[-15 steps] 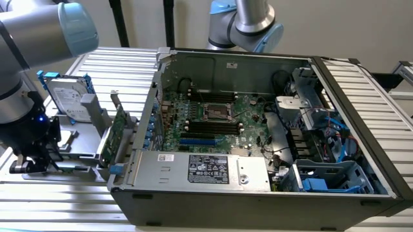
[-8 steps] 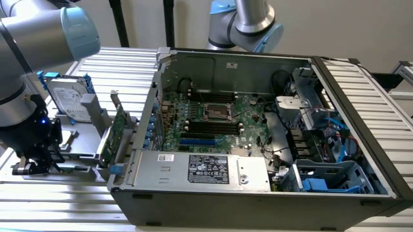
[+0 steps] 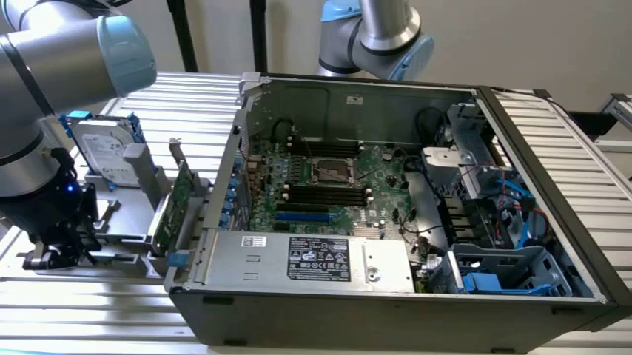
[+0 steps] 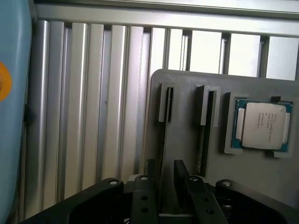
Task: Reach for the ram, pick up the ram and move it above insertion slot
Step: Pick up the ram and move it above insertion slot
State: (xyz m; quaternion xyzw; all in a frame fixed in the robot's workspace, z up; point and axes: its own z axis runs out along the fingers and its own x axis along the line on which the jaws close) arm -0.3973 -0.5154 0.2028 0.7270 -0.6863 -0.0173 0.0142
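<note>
**Gripper point(image 4: 166, 176) poised at parts holder point(image 4: 187, 140), ram point(image 4: 163, 140) not yet lifted**
At the exterior view's lower left, its fingers point(image 4: 150, 182) stand narrowly parted astride one of two holder slots. The thin dark edge there is probably the ram. One hard drive point(image 3: 109, 151), one expansion card point(image 3: 183, 200), one processor point(image 4: 261, 123), one open computer case point(image 3: 395, 314). Grasping, lifting and carrying remain.
</note>
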